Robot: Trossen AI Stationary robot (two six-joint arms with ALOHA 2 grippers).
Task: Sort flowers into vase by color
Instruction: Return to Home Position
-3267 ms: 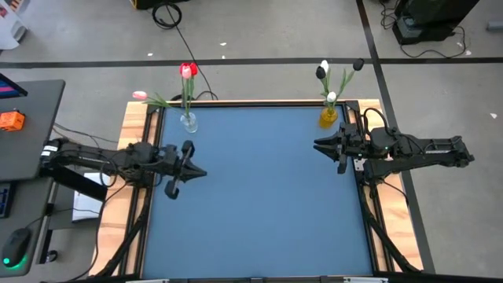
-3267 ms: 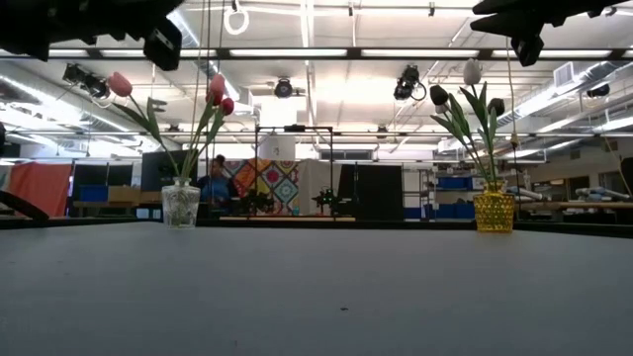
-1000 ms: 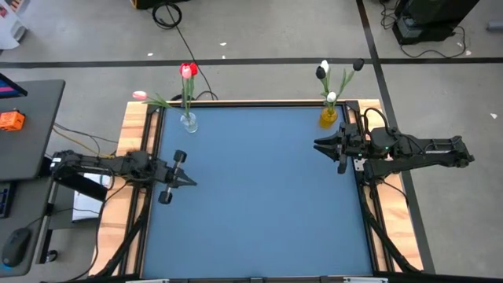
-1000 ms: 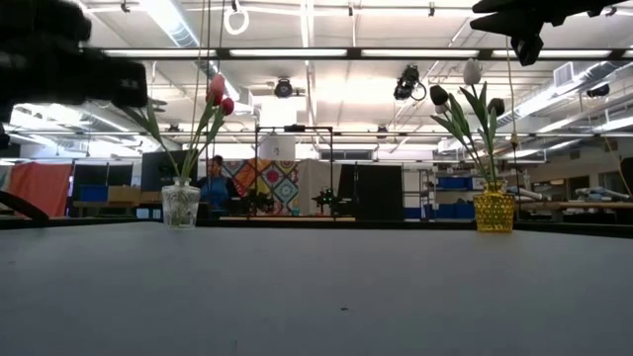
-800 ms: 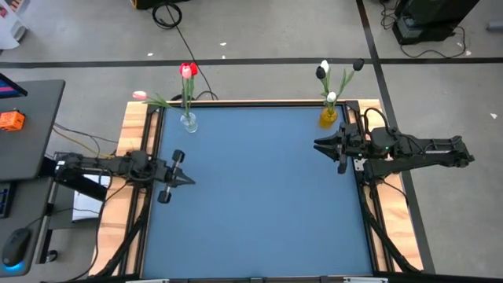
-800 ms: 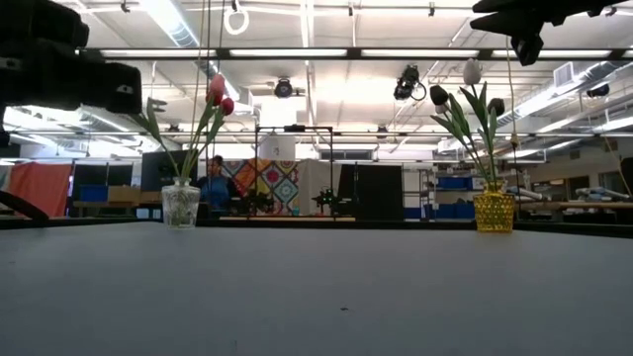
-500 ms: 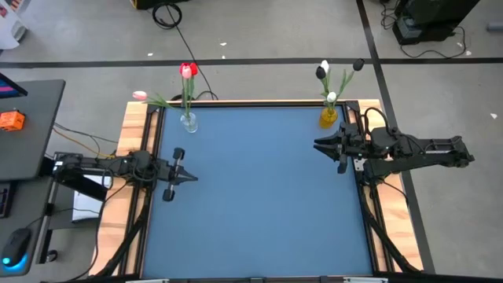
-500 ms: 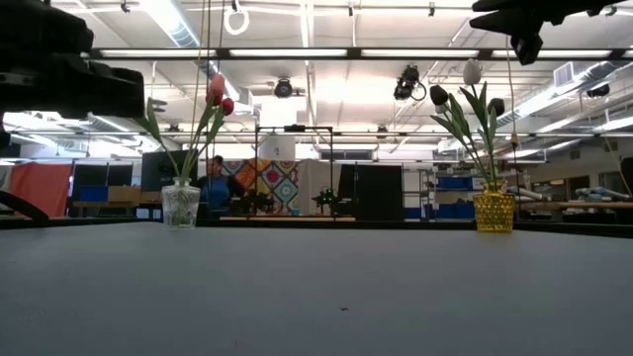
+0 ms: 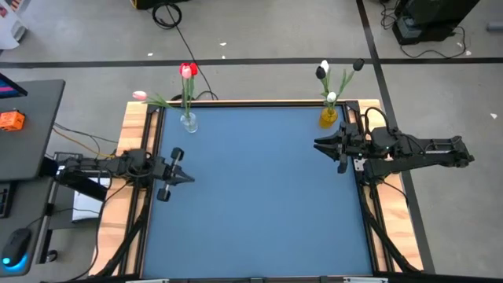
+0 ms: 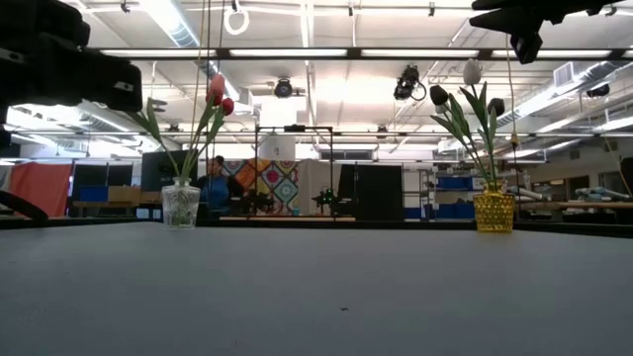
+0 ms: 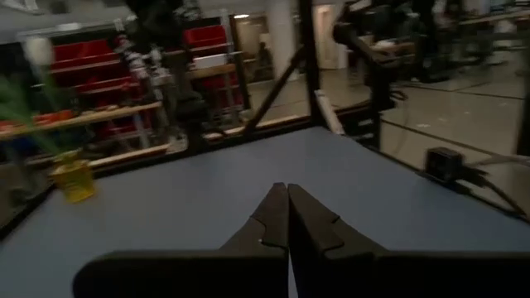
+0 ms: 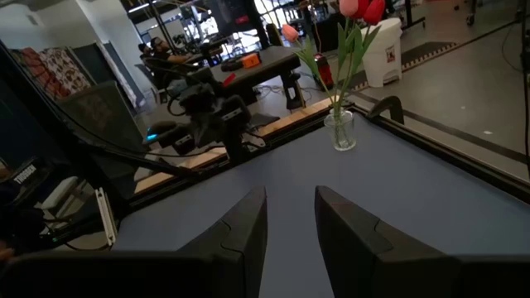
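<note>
Fingers on my left gripper [image 11: 287, 192] are pressed flat together with nothing between them. The right gripper [image 12: 290, 195] has its fingers [image 12: 247, 225] a narrow gap apart, and that gap is bare too. Neither one is carrying a stem.

I am taking the blue table top [image 9: 259, 204] from above as the dial, with 12 at the far edge. The left gripper [image 9: 185, 177] hangs at the 9 o'clock edge and the right gripper [image 9: 320, 146] at about 2 o'clock. Both point inward across the mat.

Every flower I can see stands in a vase. The small clear glass vase [image 9: 188, 121] sits in the 11 o'clock corner and holds the red tulips [image 9: 188, 70] and a pink tulip [image 9: 139, 95] that droops outward. The squat yellow glass vase [image 9: 328, 118] sits in the 1 o'clock corner and holds the white tulips [image 9: 324, 66] and black tulips [image 9: 357, 64].

I take it the vases sit in the far corners so the tall stems stay out of the arms' way. With warm colours on one side and white and black on the other, the sort looks finished to me. Empty grippers pulled out to the sides fit arms being parked.

From the left fingertips the clear vase is near, at about 12 o'clock and apart from them. From the right fingertips the yellow vase is just beside them, at roughly 12 to 1 o'clock, and not touching.
</note>
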